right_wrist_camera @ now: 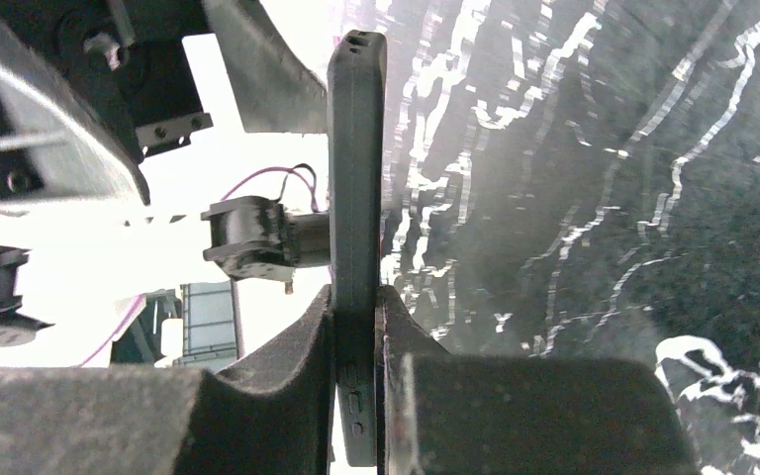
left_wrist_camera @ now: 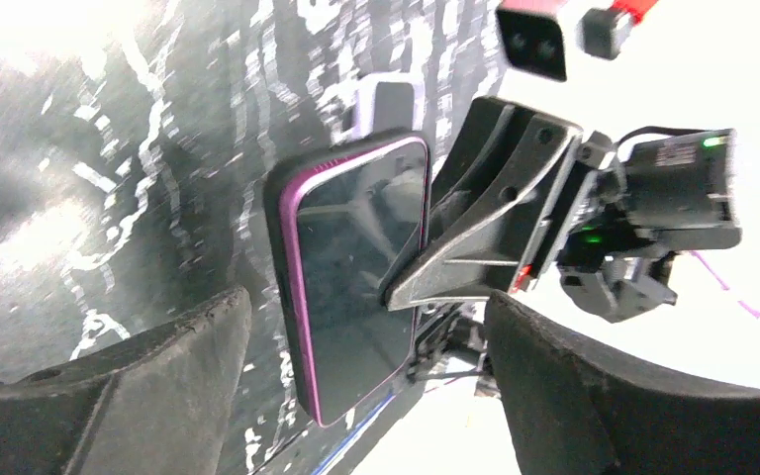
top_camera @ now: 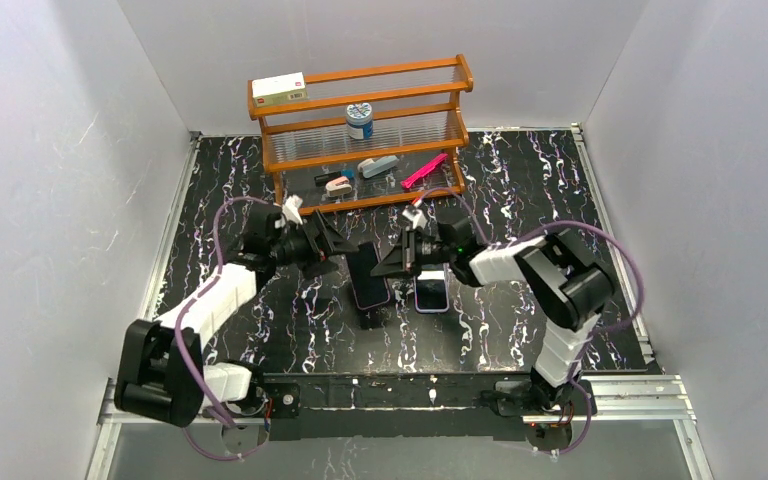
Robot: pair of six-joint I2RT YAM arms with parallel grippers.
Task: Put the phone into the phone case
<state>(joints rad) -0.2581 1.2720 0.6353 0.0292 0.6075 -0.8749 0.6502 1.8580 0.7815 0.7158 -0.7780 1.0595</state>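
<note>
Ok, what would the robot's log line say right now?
left gripper: open, near phone | right gripper: shut on phone case edge | phone: looks seated in phone case

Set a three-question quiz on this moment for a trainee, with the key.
1. True or false: the left pincer is clamped on the phone case.
2. What lies on the top shelf of the wooden rack? A pink comb; B white box; C blue-lidded jar.
3. Which pincer holds the phone case, and how do its fingers sit?
Key: 1 false, its jaws stand open. 2 B. 3 the right pincer, one finger on each face.
</note>
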